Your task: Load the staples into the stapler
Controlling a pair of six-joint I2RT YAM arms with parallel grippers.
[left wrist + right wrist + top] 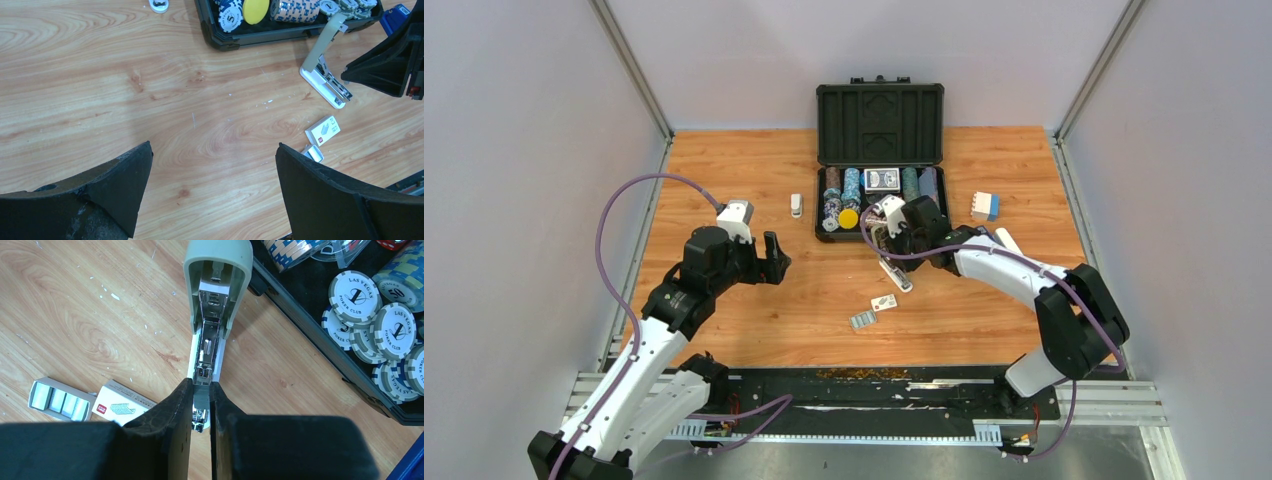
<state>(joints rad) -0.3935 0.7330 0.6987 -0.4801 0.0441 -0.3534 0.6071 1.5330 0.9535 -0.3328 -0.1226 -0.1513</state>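
progress: stapler (pixel 217 300) lies open on the surface (pixel 75 315), under our right claw (pixel 201 387) | left claw (pixel 214 147) spread, idle | staples tray (pixel 60 399) left of right claw, unsleeved | right claw pinches a grey staple strip (pixel 202 400), we judge; seating, closing remain

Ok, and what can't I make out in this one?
- Right wrist view: the right gripper, shut, covers the near end of the stapler; what, if anything, it pinches is hidden.
- Left wrist view: the staple tray sits half behind a finger of the left gripper.
- Top view: the tray and the white sleeve are too small to count strips.
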